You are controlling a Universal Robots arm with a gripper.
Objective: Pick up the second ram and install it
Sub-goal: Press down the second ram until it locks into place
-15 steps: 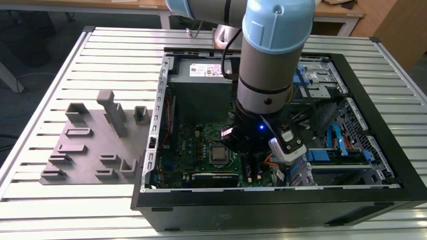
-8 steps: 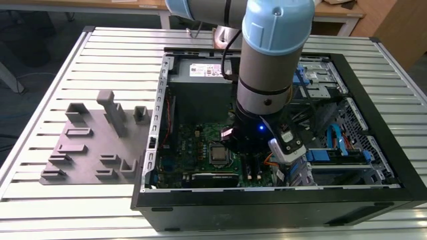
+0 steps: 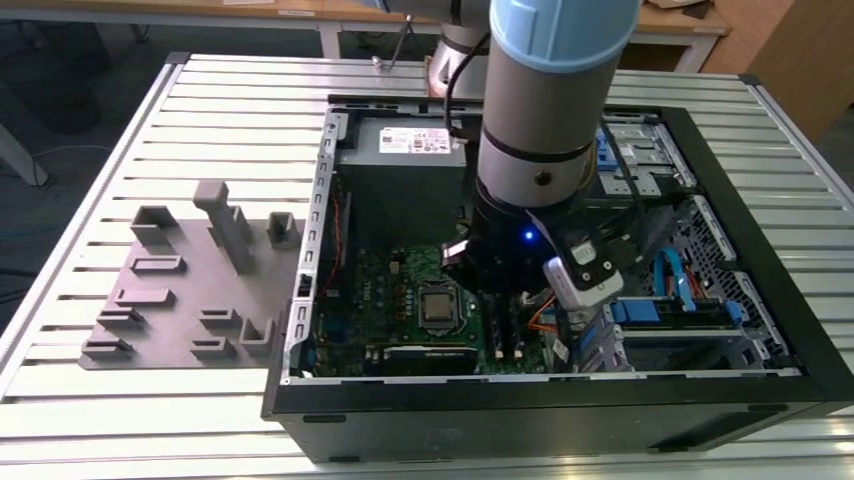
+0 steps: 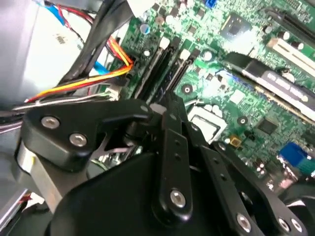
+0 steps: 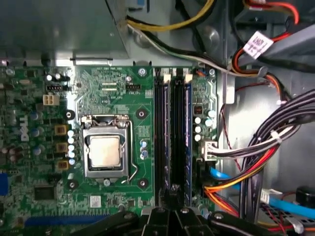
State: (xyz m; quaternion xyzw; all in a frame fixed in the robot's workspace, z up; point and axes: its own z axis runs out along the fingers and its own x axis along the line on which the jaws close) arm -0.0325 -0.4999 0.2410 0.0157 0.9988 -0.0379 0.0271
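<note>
Dark grey and edge-on, the second ram (image 5: pixel 173 147) sits in its memory slot below your closed, empty gripper (image 5: pixel 173 194).

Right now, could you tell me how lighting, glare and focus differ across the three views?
In the exterior view, lighting is even, with a blue light glowing on the arm's wrist above the gripper. In the second wrist view, glare washes out part of the motherboard, and the gripper linkage up close looks soft. In the first wrist view, the CPU socket and memory slots are evenly lit; the upper area is dim.
</note>
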